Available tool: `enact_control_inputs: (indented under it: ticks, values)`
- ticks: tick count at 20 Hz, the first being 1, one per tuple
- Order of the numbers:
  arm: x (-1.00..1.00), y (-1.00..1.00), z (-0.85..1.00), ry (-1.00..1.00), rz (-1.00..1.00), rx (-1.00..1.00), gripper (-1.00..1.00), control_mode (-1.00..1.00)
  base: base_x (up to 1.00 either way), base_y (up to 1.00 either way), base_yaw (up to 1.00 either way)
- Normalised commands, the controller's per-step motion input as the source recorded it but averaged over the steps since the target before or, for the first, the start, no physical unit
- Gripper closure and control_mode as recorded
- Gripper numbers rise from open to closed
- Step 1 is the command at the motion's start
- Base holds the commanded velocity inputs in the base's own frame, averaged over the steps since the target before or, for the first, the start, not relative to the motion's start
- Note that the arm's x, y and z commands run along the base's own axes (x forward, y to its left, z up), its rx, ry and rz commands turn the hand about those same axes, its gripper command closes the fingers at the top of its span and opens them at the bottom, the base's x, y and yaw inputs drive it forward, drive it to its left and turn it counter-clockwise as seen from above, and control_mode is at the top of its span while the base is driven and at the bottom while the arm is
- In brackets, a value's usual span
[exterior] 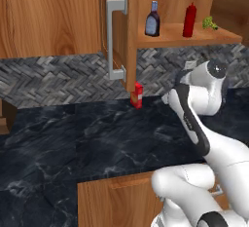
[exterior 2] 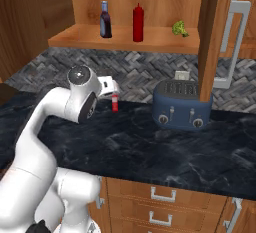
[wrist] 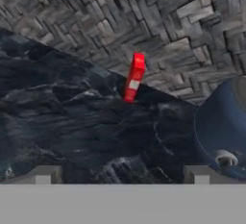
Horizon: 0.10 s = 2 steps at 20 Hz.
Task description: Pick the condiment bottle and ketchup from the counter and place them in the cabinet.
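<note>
- A kitchen: black marble surface (exterior 2: 150, 147) against a grey herringbone tile backsplash (exterior: 58, 80).
- Wooden wall cabinet (exterior: 48, 16), drawers (exterior 2: 160, 202), blue toaster (exterior 2: 182, 108).

A: Left base view — station and facing?
B: Behind the white arm (exterior: 194, 123), to its left; looks forward and down over the black marble-look counter (exterior: 73, 138) toward the grey herringbone backsplash (exterior: 53, 77).

A: Right base view?
B: Behind the arm, to its right, facing the same way. Both take in the open warm-brown wood cabinet (exterior 2: 125, 37) shelf and the small red boxy carton (exterior 2: 115, 103).

A: Hand view?
B: Rolled, nearer than the base views; faces the carton, worktop and backsplash, with the navy blue toaster (wrist: 223, 131) at its edge.
</note>
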Motion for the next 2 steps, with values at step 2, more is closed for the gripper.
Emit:
enact_control_inputs:
  ticks: [2]
  values:
    - [0.00,-0.13,-1.00,0.08,-0.03,0.00,-1.00,-1.00,0.00,0.00,0.00]
